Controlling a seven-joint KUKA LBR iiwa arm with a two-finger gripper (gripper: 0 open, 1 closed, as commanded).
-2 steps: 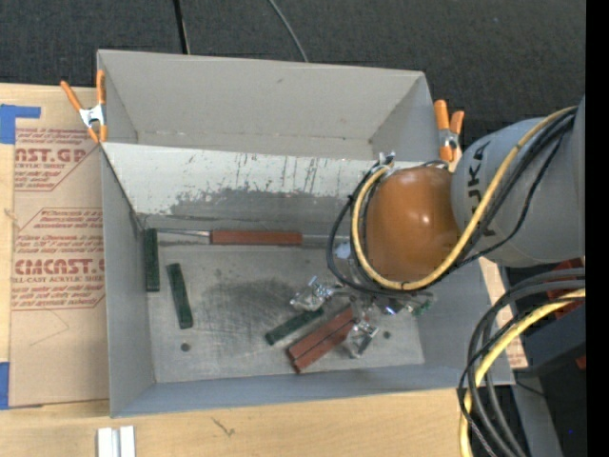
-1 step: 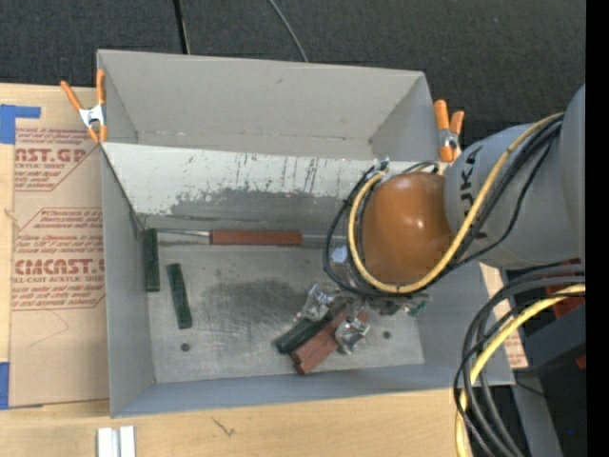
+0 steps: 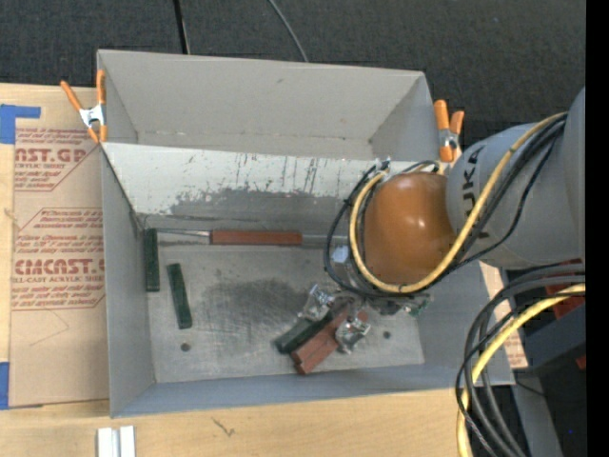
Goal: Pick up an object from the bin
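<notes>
My gripper (image 3: pixel 335 317) is down at the bin's front right, under the orange dome. Its two metal fingertips (image 3: pixel 318 302) stand apart, so it is open. A red-brown rectangular block (image 3: pixel 316 349) lies on the bin floor, and its upper end reaches in between the fingertips. A short dark green bar (image 3: pixel 296 336) lies against the block's left side, pointing up toward the gripper. Whether the fingertips touch either piece I cannot tell.
A long thin tool with a red-brown handle (image 3: pixel 255 239) lies along the foot of the back wall. Two dark green bars (image 3: pixel 151 260) (image 3: pixel 179 296) lie near the left wall. The arm and its cables cover the bin's right side.
</notes>
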